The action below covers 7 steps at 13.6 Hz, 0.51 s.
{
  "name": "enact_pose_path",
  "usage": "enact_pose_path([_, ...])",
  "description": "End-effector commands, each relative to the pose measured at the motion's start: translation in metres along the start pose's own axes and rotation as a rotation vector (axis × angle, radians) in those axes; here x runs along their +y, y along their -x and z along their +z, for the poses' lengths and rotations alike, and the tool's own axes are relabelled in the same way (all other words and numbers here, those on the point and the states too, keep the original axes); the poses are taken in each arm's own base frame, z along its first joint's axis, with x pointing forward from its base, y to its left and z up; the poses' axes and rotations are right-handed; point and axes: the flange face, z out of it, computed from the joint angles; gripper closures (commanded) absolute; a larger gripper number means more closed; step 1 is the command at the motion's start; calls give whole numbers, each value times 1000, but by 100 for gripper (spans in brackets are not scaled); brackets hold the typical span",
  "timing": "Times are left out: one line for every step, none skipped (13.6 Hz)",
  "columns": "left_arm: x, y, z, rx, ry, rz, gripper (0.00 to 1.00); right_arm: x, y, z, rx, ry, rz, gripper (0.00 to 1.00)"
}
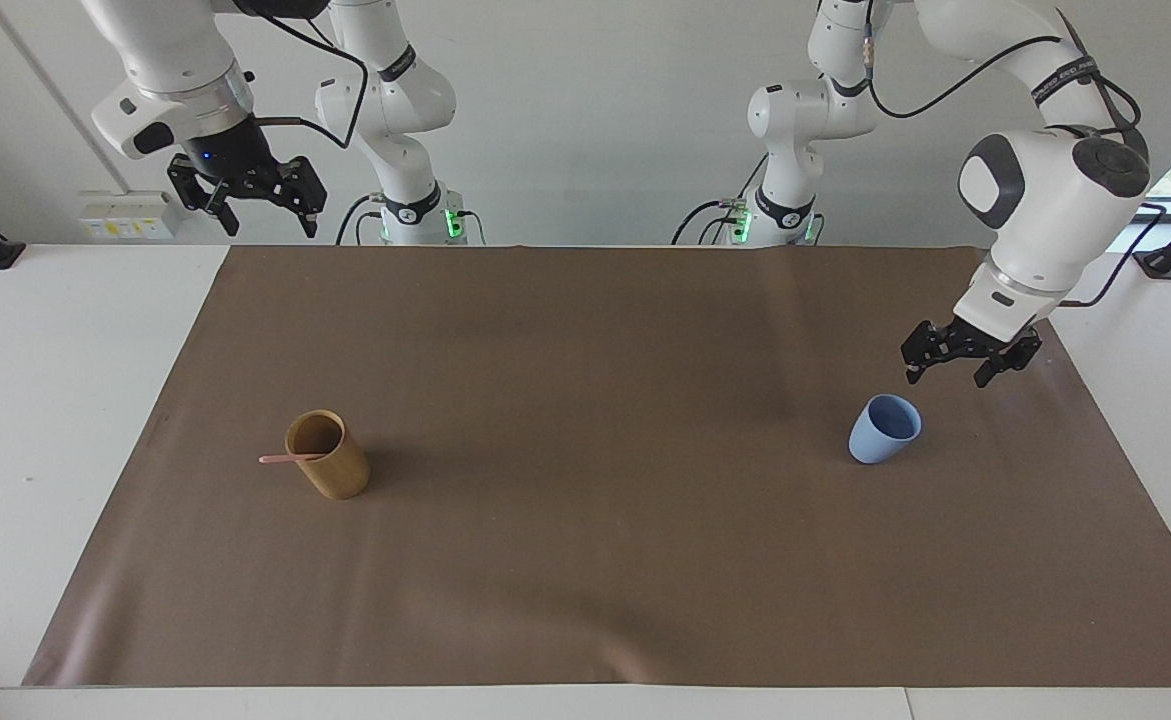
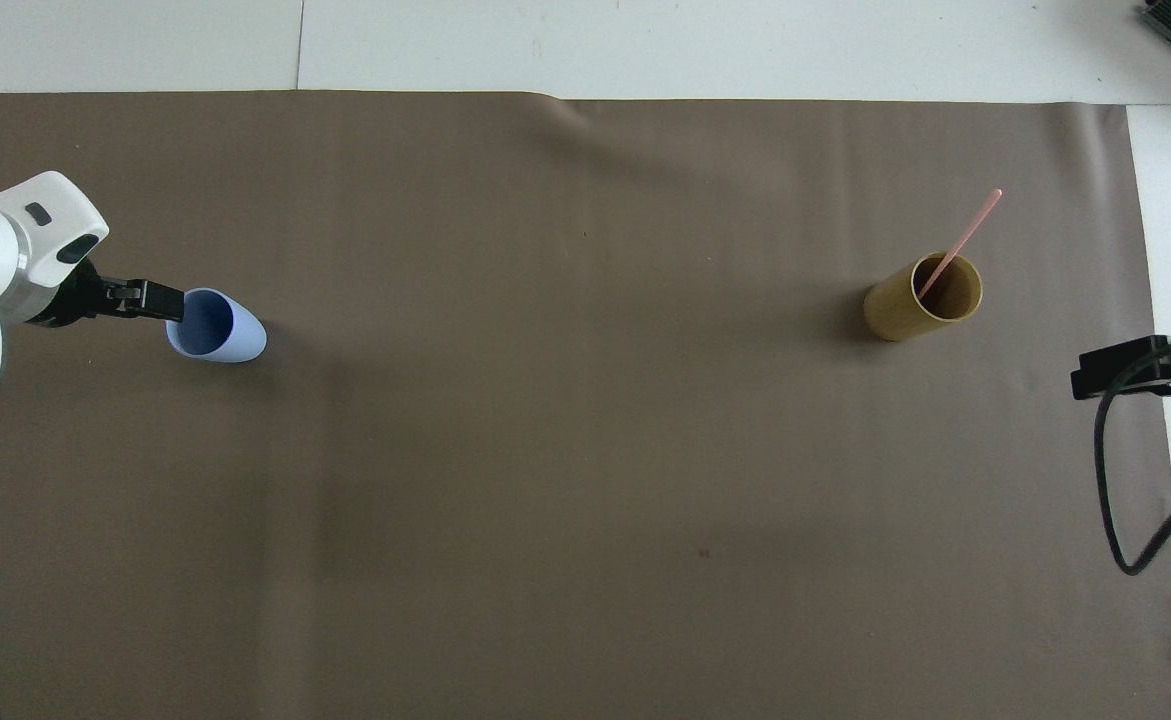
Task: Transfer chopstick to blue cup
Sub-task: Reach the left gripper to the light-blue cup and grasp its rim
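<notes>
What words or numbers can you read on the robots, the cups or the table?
Left arm: dark lettering on a band, too small to read.
Blue cup: no writing.
Tan cup: no writing.
Chopstick: no writing.
Brown mat: no writing.

I count two cups: one blue cup (image 1: 885, 428) (image 2: 215, 325) and one tan cup (image 1: 327, 454) (image 2: 923, 297). One chopstick (image 1: 290, 458) (image 2: 960, 243), a thin pink stick, standing in the tan cup. One brown mat (image 1: 605, 560) (image 2: 585, 480), one white table (image 1: 55, 400) (image 2: 645, 45) under it. Two arms on my screen, so two grippers: the left gripper (image 1: 957, 370) (image 2: 150, 299) and the right gripper (image 1: 267, 222) (image 2: 1110, 368). That's the full count from both cameras.
</notes>
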Motion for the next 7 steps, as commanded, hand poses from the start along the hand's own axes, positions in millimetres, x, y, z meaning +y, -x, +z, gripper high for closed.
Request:
enact_pose_path([-1,-6,28,25,14,4,0,1,6,-2,-2,-25,4,0])
enact_pose_path([1,-6,42,39,14,5,0,2,6,-1,-4,-25,4,0])
enact_pose_path([4,-3,54,48,16,2,0,2,6,0,-4,-26,4,0])
enact_pose_path([7,0,61,67,18,-1,0,2,6,0,-4,-26,5,0])
enact_pose_path([6,5,66,66,20,-7,0,2,6,0,-4,-26,4,0])
enact_pose_path([7,6,66,64,22,-18,6,2,6,0,-4,-26,4,0])
enact_pose_path([8,6,66,62,24,-56,29,2,6,0,-4,-26,4,0])
